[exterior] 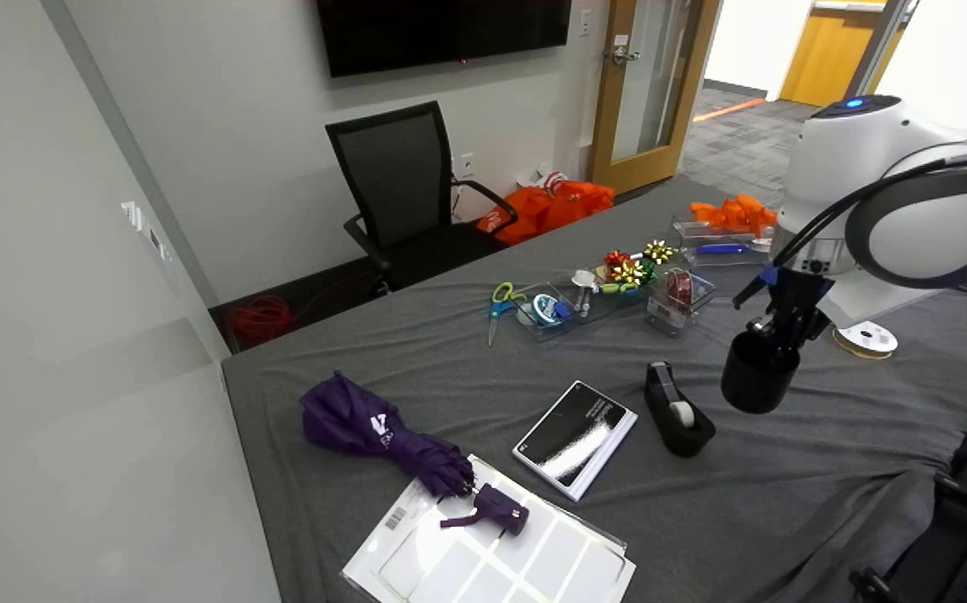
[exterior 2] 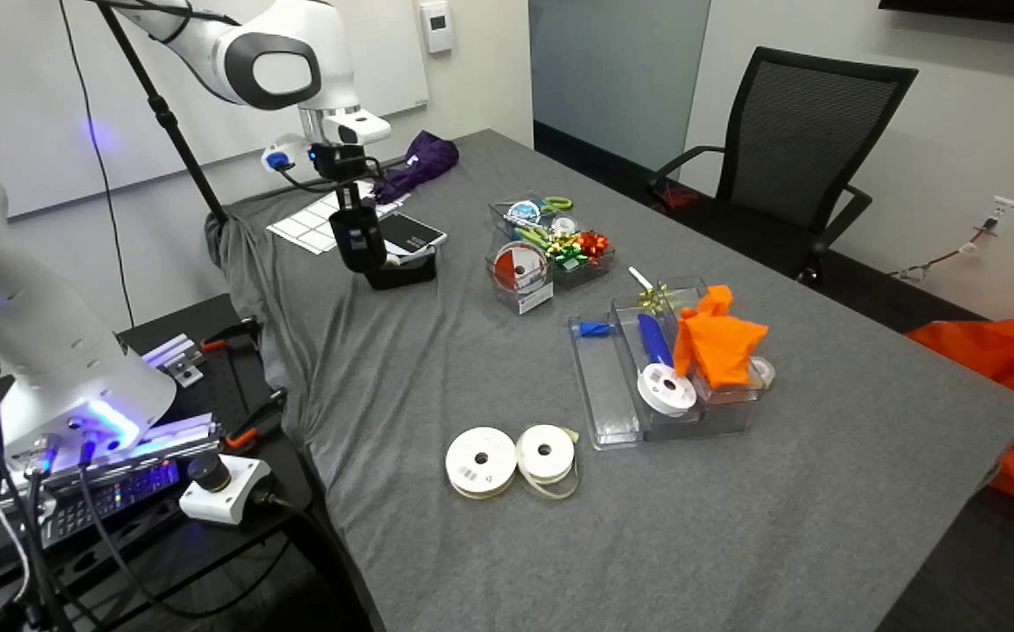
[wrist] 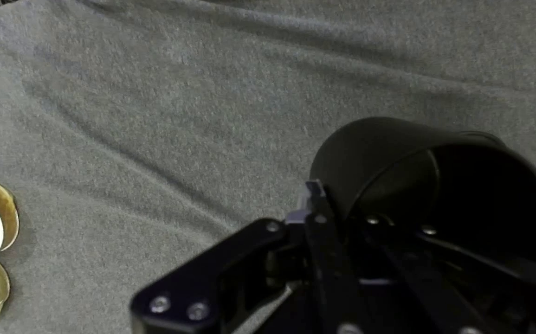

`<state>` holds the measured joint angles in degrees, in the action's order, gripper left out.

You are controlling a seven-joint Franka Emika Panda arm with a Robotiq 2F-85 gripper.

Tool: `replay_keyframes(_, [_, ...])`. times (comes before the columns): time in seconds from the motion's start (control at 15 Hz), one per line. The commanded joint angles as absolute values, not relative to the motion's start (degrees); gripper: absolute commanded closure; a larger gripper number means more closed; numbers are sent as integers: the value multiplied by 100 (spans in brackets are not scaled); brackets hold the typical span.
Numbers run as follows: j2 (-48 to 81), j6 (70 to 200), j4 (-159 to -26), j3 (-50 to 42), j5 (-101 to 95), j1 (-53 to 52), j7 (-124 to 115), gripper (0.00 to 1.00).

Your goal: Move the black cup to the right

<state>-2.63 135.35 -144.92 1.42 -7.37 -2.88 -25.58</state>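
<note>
The black cup [exterior: 753,383] is a plain matte cylinder; it also shows in an exterior view [exterior 2: 357,241]. In the wrist view the cup [wrist: 379,139] is tilted, with its open mouth turned toward the camera. My gripper [wrist: 344,204] is shut on the cup's wall, one finger outside and the other at the inside of the rim; the inner fingertip is lost in the dark. The gripper shows above the cup in both exterior views [exterior: 774,333] [exterior 2: 350,200]. The cup appears to hang above the grey cloth, beside the tape dispenser.
A black tape dispenser [exterior: 677,414] stands close to the cup. Near it lie a black-and-white notebook [exterior: 575,435], a purple umbrella [exterior: 383,431] and white sheets [exterior: 533,569]. Ribbon spools [exterior 2: 482,461], clear trays [exterior 2: 603,386] and bows [exterior 2: 590,247] are elsewhere on the table.
</note>
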Motion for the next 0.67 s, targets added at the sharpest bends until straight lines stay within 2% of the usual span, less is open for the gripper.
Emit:
replay_keyframes(0.0, [-320, 13880, -14613, -142, -525, 49, -1690, 98])
replay_keyframes(0.6, [595, 15194, -14528, -424, 1076, 408, 348, 98])
